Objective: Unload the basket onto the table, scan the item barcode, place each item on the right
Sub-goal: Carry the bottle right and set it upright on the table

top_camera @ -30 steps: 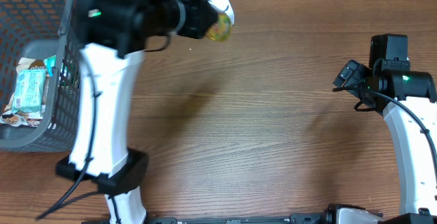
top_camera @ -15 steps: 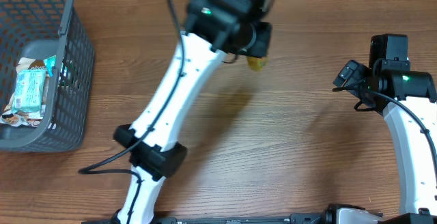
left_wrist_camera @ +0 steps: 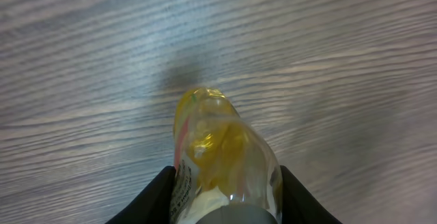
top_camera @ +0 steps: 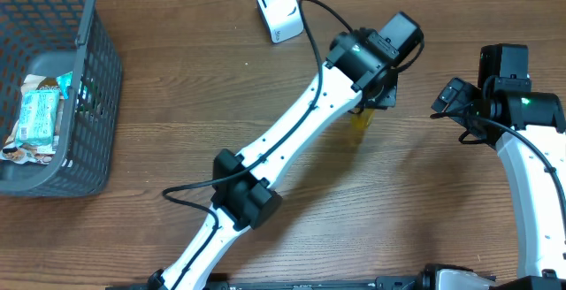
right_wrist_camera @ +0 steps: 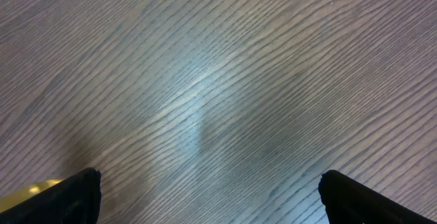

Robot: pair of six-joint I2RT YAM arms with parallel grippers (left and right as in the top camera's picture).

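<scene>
Item: clear, yellow-filled bottle (left_wrist_camera: 222,145), clamped between the part-closed fingers of the left gripper (left_wrist_camera: 229,207) over the table (top_camera: 177,104), right of centre; its label print seems too blurred to read. Right gripper (right_wrist_camera: 215,197): spread wide, empty, near the right edge.

Glossy clear plastic bottle (left_wrist_camera: 222,152), matt wood-grain table (top_camera: 177,87), grey plastic basket (top_camera: 94,104)

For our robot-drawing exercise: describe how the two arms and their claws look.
Both arms are smooth white shells joined by black joint housings. The left arm trails a loose black cable. The right arm shows a small green light near its wrist. The left claw and right claw each have two black fingers.
</scene>
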